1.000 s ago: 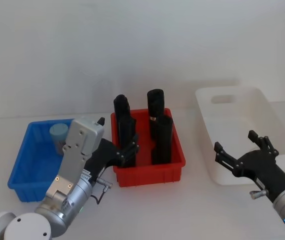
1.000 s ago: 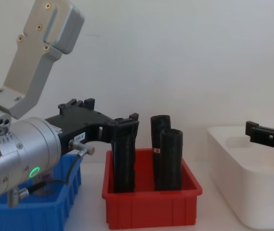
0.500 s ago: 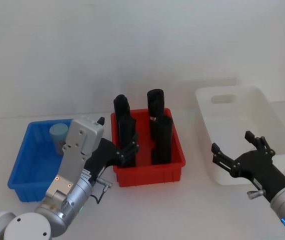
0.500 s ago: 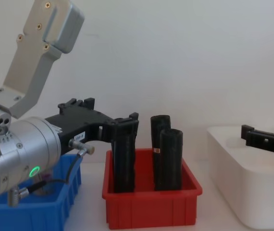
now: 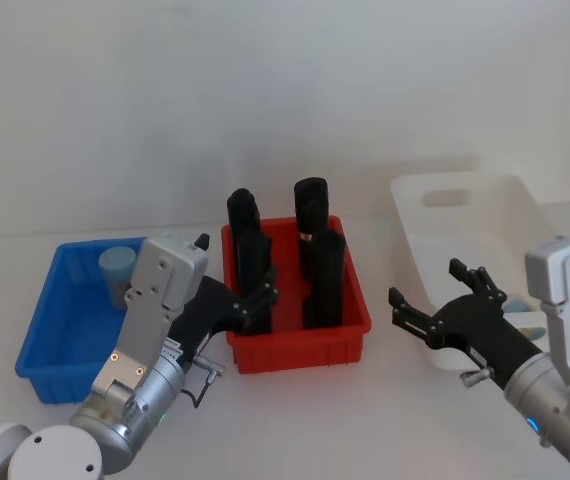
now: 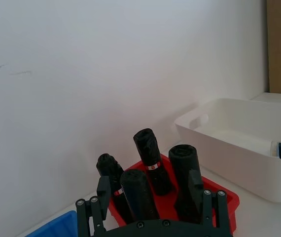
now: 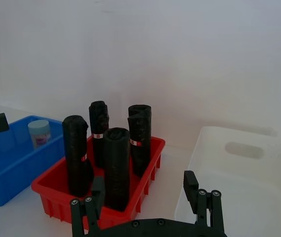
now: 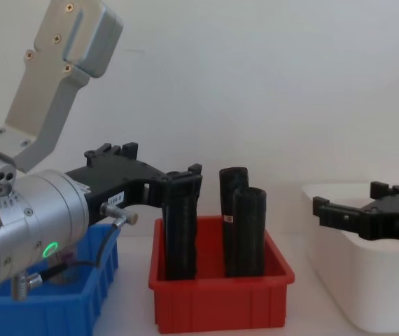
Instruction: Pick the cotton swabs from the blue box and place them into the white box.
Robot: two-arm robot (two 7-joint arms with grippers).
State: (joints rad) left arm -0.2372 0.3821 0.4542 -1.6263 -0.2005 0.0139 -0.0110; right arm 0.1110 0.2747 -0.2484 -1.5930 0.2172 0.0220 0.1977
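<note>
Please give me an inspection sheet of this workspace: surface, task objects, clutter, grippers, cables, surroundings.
Surface: white table, bare in front of the bins.
Job's things: one cotton swabs jar upright in the blue box; white box at right, a pale item partly visible inside.
Clutter: red bin holding four black cylinders.
Grippers: left gripper open, empty, at the red bin's left edge; right gripper open, empty, at the white box's near-left rim.
Cables: thin black cable on the left wrist.
Surroundings: plain white wall.

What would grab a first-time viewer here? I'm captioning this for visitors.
The bright red plastic bin at centre, holding four tall black cylinders. On its left sits the low blue plastic box with one pale-lidded cotton swab jar; on its right, the glossy white tub, with the open right gripper before it.
</note>
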